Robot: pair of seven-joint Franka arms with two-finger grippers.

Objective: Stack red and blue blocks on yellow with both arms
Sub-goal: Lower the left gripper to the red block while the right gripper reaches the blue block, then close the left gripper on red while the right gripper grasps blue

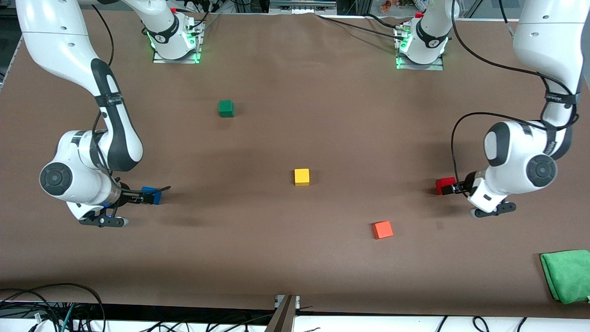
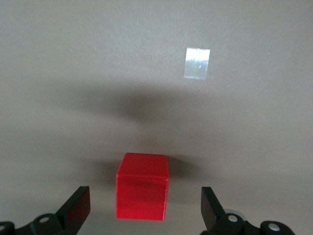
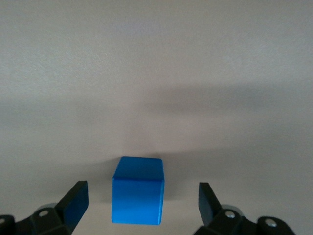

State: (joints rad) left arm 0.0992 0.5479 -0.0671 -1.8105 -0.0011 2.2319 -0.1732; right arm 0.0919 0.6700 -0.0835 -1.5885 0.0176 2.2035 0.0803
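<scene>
Five cubes sat on the table: one red block, one blue block, one yellow cube, one orange-red cube, one dark green cube. One folded green cloth lay at the table's edge toward the left arm's end, nearest the front camera.

The yellow cube stood alone near mid-table, flat on one face, edges roughly square to the table's edges. All the cubes are equal-sided, so none showed a long axis. The orange-red cube sat turned a little, nearer the camera than the yellow one; the green cube lay farther off, toward the right arm's end.

Left end effector was still above the red block, toward the left arm's end of the table. In its wrist view the fingers were spread wide, the block still below them, in line with the gap — not gripped, one face toward the wrist camera.

Right end effector was still above the blue block, toward the right arm's end. Fingers were likewise apart, the block below them untouched, resting flat on the table.
</scene>
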